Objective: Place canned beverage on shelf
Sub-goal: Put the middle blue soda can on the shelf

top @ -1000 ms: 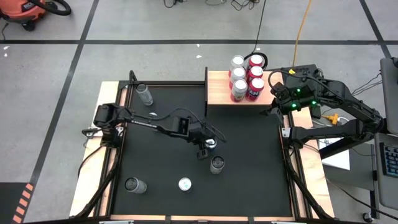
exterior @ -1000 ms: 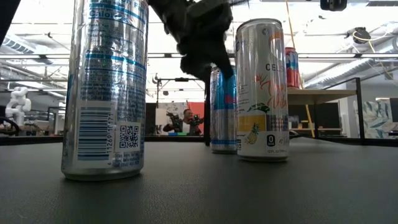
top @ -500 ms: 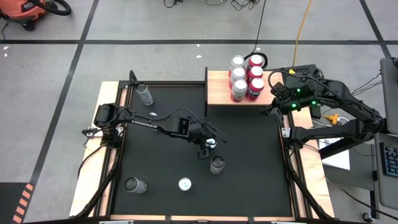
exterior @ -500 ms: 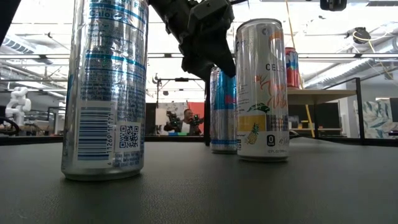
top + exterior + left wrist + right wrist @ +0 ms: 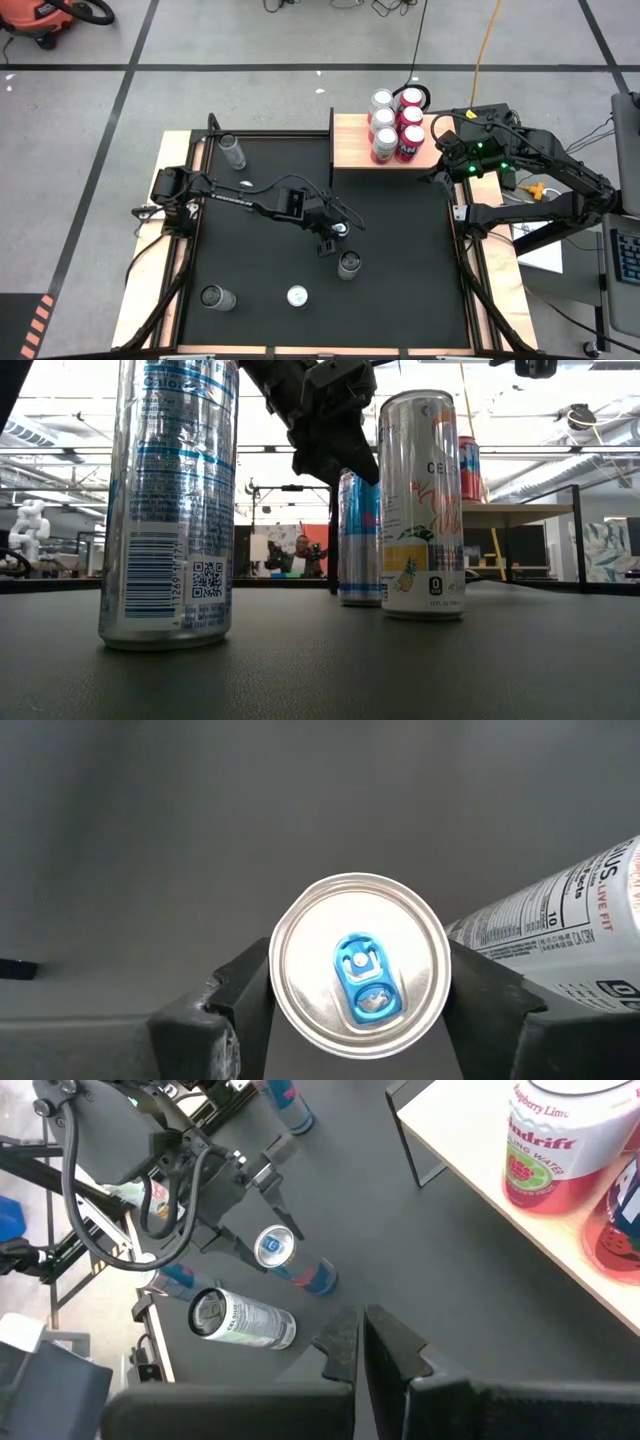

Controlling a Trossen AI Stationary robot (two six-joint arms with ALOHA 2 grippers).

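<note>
**A:** I have the left gripper [image 5: 360, 990] over the upright silver can with the blue pull tab [image 5: 360, 962], near the centre of the high view. The fingers [image 5: 240, 995] stand on both sides of the can top, very near the rim, but I cannot tell if they press it already.

**B:** And the small light-wood shelf on the black metal frame [image 5: 352, 150]?

**A:** It is in the upper middle of the high view, with six cans grouped around its middle. The right gripper [image 5: 360, 1342] waits just right of it, fingers pressed together.

**B:** How will you grip well?

**A:** I think I should keep the can centred between the fingers, squeeze evenly, then lift straight up. The white can with the pineapple picture [image 5: 421, 505] stands just beside it, so a sideways pull may knock it over.
</note>
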